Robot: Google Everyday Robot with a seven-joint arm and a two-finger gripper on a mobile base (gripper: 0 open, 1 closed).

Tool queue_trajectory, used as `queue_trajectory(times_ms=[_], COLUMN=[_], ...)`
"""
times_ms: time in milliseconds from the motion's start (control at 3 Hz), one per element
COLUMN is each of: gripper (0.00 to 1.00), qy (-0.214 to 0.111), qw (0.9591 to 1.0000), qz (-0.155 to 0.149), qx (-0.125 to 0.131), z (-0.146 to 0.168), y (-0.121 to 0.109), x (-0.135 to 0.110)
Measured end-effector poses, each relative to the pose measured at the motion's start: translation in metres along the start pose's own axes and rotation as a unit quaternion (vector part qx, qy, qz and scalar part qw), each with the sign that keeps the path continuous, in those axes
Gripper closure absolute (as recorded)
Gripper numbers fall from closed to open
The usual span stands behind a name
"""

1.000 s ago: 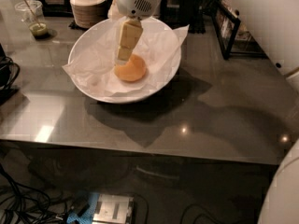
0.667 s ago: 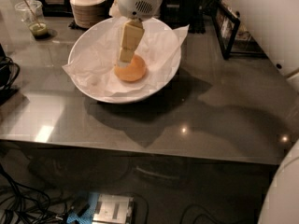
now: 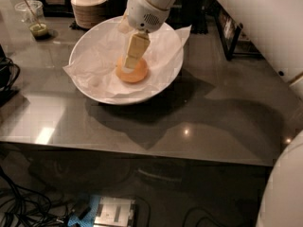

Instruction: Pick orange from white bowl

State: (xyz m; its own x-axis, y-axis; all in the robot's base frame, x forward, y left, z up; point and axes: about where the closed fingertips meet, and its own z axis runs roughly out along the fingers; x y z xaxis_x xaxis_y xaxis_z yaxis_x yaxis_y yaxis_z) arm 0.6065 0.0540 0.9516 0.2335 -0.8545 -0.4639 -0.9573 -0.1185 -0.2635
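- Orange (image 3: pixel 135 74) lies near the middle of the white bowl (image 3: pixel 166 82), resting on the crinkled white paper (image 3: pixel 102 65) that lines it.
- Paper spills over the rim at the left front and at the back right, where one corner sticks up past the bowl's edge.
- Gripper (image 3: pixel 130 65) reaches down from above and behind into the bowl, its pale beige tip still above the orange; from this angle I cannot tell whether the jaws are closed or open.
- White wrist housing (image 3: pixel 147 11) hangs over the back rim of the bowl and hides part of that rim and the paper beneath it.
- Robot arm (image 3: pixel 265 27), broad and white, runs off toward the upper right and covers the far right corner of the scene.
- Bowl stands on the grey, glossy tabletop (image 3: pixel 213 122), toward its back left, and throws a dark shadow to the front and right.
- Stack of small beige bowls (image 3: pixel 88 6) stands just behind the white bowl's left side, close to the rim.
- Clear cup (image 3: pixel 35 18) with something green at the bottom and a stick leaning in it stands well to the left at the back.
- Black cables (image 3: pixel 7 74) lie at the left edge of the tabletop.
- Below the front edge, more cables and a small metal-and-blue device (image 3: pixel 113 212) lie on the floor.
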Motion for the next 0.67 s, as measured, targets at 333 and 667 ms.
queue_trajectory(times_ms=[333,667], gripper=[0.19,0.17], qy=[-0.001,-0.002], qw=[0.9998,0.9992], qz=[0.015,0.025], qx=[-0.013,-0.031], z=[0.017,0.035], y=[-0.002,-0.002], x=[0.015,0.026])
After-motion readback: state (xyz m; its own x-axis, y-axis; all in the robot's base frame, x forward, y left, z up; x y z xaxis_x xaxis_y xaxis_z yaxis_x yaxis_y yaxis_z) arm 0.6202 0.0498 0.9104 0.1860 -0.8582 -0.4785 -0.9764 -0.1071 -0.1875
